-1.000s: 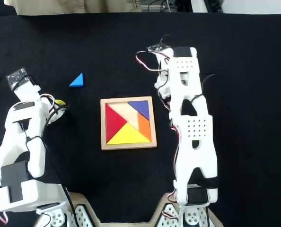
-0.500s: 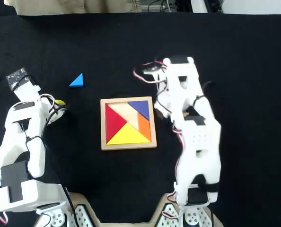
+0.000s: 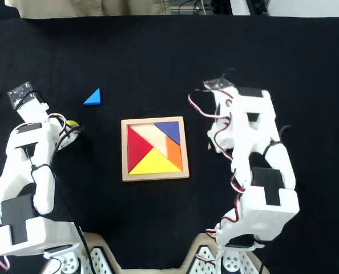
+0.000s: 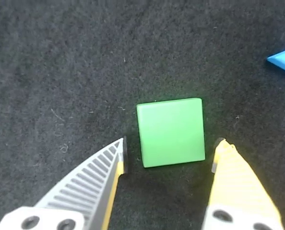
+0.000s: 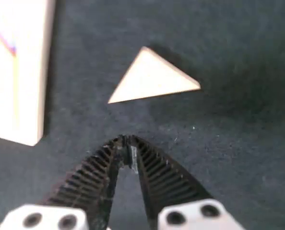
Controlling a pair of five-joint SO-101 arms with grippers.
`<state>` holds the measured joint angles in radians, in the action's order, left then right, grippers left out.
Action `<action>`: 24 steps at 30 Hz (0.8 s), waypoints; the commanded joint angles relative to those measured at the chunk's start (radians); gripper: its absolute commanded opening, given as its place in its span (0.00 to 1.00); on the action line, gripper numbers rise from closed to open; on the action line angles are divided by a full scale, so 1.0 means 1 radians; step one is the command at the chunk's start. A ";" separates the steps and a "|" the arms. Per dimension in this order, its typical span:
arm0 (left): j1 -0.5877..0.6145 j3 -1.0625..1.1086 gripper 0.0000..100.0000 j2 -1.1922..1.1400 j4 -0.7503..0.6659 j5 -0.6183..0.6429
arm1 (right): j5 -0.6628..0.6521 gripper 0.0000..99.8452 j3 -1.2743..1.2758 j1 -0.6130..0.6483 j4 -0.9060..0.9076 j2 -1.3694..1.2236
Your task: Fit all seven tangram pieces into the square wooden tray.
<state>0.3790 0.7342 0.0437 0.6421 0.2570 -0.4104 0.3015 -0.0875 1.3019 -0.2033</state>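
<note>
table (image 3: 158, 57): black cloth under everything, both arms standing on its near edge.
right arm (image 3: 255, 160): white, bent over the table beside the tray, on the far side of it from the left gripper.
left arm (image 3: 29, 154): white, stretched along the other side, well apart from the tray.
tray (image 3: 155, 177): square, wooden, flat on the table between the two grippers; in the right wrist view its pale wall (image 5: 17, 72) stands near the right gripper, off to one side of the tips.
left gripper (image 4: 171, 143): open wide, one grey finger and one yellow finger spread, tips low over the cloth, holding nothing.
right gripper (image 5: 128, 143): closed, its black ribbed fingers pressed together at the tips with nothing between them, just above the cloth.
pieces in the tray: red triangle (image 3: 136, 145) and yellow triangle (image 3: 154, 163), both large, with a blue piece (image 3: 170, 130) and an orange piece (image 3: 174, 150); a pale patch (image 3: 152, 134) beside them, piece or bare wood i cannot tell.
green square (image 4: 170, 132): flat on the cloth, outside the tray, just ahead of the left gripper, its near edge between the two fingertips, touching neither.
pale triangle (image 5: 152, 76): wood-coloured, flat on the cloth outside the tray, just ahead of the right gripper's tips, apart from them.
blue triangle (image 3: 93, 97): small, on the cloth outside the tray, beyond the left gripper and off to its yellow finger's side.
</note>
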 commanded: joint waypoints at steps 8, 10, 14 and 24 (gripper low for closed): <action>-0.008 -0.005 0.30 0.037 -0.006 -0.003 | 0.023 0.01 -0.174 -0.040 -0.089 -0.111; -0.008 -0.005 0.30 0.037 -0.006 -0.003 | 0.021 0.01 -0.223 -0.035 -0.086 -0.166; -0.010 -0.005 0.30 0.037 -0.006 -0.003 | 0.026 0.01 -0.332 -0.021 -0.058 -0.268; -0.012 -0.005 0.30 0.037 -0.006 -0.003 | 0.026 0.01 -0.512 0.061 0.014 -0.305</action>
<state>0.3790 0.7342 0.0437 0.6421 0.2570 -0.3920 -0.1312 -0.0430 1.2896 -0.5209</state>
